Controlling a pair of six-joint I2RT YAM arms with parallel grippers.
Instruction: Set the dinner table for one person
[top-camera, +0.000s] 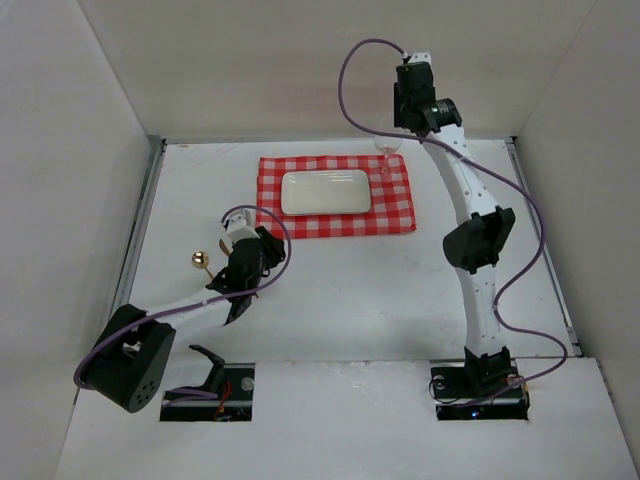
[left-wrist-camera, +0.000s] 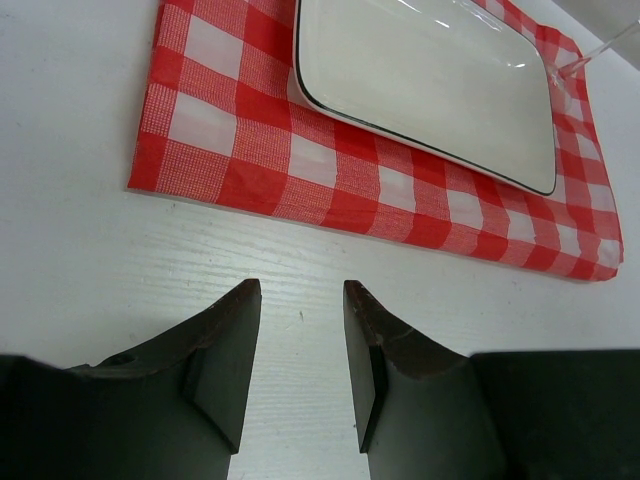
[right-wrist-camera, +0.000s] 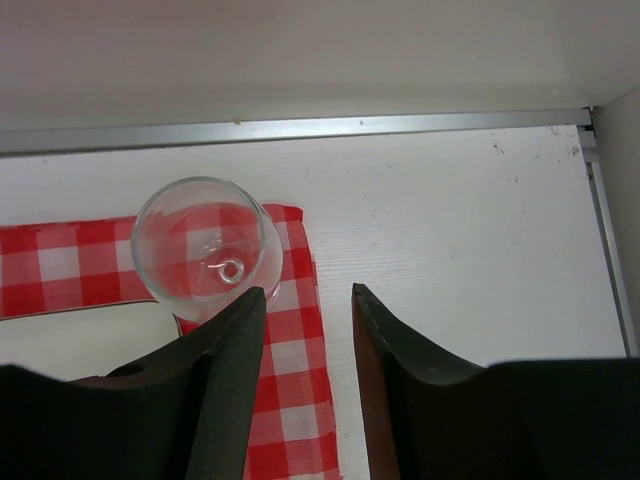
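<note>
The dinner table (top-camera: 380, 290) is a white surface. A red-and-white checked cloth (top-camera: 392, 210) lies at its far middle, with a white rectangular plate (top-camera: 325, 192) on it. A clear stemmed glass (top-camera: 385, 150) stands upright at the cloth's far right corner. My right gripper (top-camera: 404, 125) hangs above it, open and empty. In the right wrist view the glass (right-wrist-camera: 205, 250) sits just left of the gripper (right-wrist-camera: 305, 295), outside the jaws. My left gripper (top-camera: 266, 243) is open and empty, low over bare table short of the cloth's near left corner (left-wrist-camera: 190, 150). The left wrist view shows the gripper (left-wrist-camera: 302, 290) and plate (left-wrist-camera: 430, 80).
A small gold-coloured round-headed object (top-camera: 199, 260) lies on the table left of my left arm. White walls close in the left, right and far sides. Grey metal strips (top-camera: 140, 230) run along the table's sides and its far edge (right-wrist-camera: 300, 128).
</note>
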